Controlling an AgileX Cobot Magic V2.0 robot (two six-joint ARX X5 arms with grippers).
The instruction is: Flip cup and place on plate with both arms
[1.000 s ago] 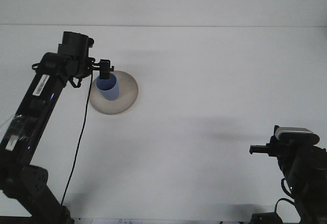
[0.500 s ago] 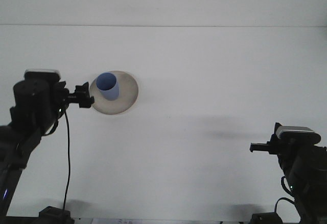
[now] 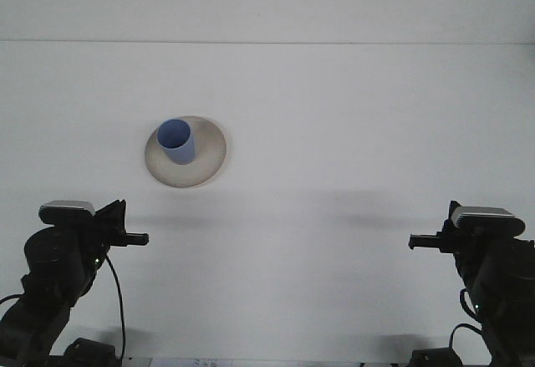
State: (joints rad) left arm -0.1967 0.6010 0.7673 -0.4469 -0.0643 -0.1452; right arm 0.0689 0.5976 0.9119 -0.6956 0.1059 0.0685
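At the near left corner of the white counter (image 3: 334, 133): left claw (image 3: 134, 238), black, folded low on its arm, camera housing on top, tip pointing right; holds nothing; the spread of its tips is too small to tell. At the near right corner: right claw (image 3: 418, 243), black, likewise low, tip pointing left toward the centre; holds nothing; its spread likewise cannot be told. Both sit well apart from the crockery. Farther back, left of centre: one beige round plate (image 3: 205, 162), flat on the counter. On the plate, toward its left rear: one blue cup (image 3: 176, 141), mouth up, touched by neither claw.
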